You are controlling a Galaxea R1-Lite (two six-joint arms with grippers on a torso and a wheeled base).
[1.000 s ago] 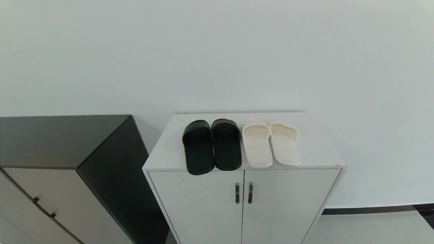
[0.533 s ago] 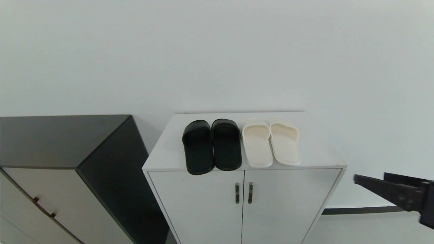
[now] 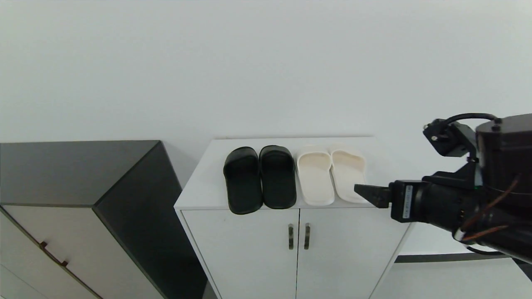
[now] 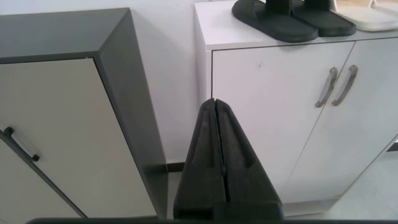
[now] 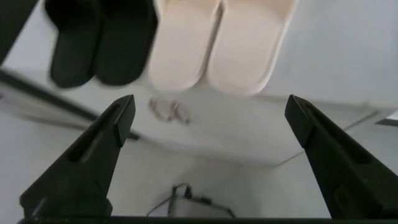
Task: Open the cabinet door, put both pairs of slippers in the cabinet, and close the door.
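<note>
The left gripper (image 4: 215, 109) is nearest, low in front of the white cabinet (image 3: 249, 257) and well apart from it. It points toward the cabinet's left side. Its two fingers are pressed together with no gap, and they hold nothing.

The right gripper (image 5: 210, 102) is higher, in front of the right part of the white cabinet, at about the level of its top. Its fingers (image 5: 93, 168) are spread wide apart and nothing is between them. In the head view its tip (image 3: 365, 193) shows against the heel of the rightmost cream slipper; I cannot tell if it touches.

Both doors (image 3: 345, 253) of the white cabinet are closed, and the two handles (image 3: 291, 236) stand upright just beside each other at the middle seam.

On top of the white cabinet, the black slippers (image 3: 259, 178) lie on the left and the cream slippers (image 3: 330, 174) on the right, all four side by side, heels at the front edge.

A dark cabinet (image 3: 83, 174) stands to the left of the white cabinet, and a plain wall (image 3: 266, 74) is behind it.
</note>
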